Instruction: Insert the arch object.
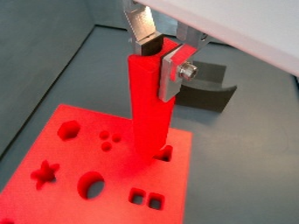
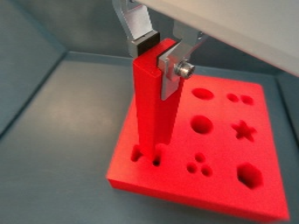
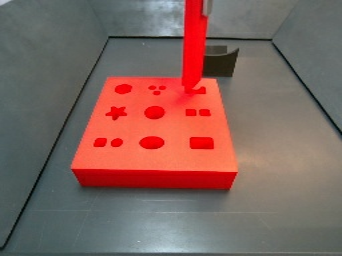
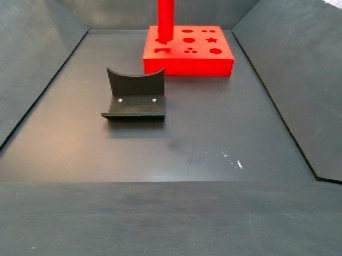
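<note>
My gripper (image 1: 158, 61) is shut on the top end of a tall thin red bar (image 1: 149, 105), with one silver finger on each side; both wrist views show it (image 2: 160, 54). The bar stands upright, its lower end at a hole near an edge of the flat red board (image 1: 70, 188) with shape-holes. The bar (image 3: 194, 50) and board (image 3: 174, 165) show in both side views. The small dark arch object is in view in both side views.
The dark fixture (image 4: 134, 98) stands on the grey floor apart from the board (image 4: 187, 66); it also shows just behind the board in a side view (image 3: 221, 62) and in a wrist view (image 1: 211, 94). Grey walls close in the floor.
</note>
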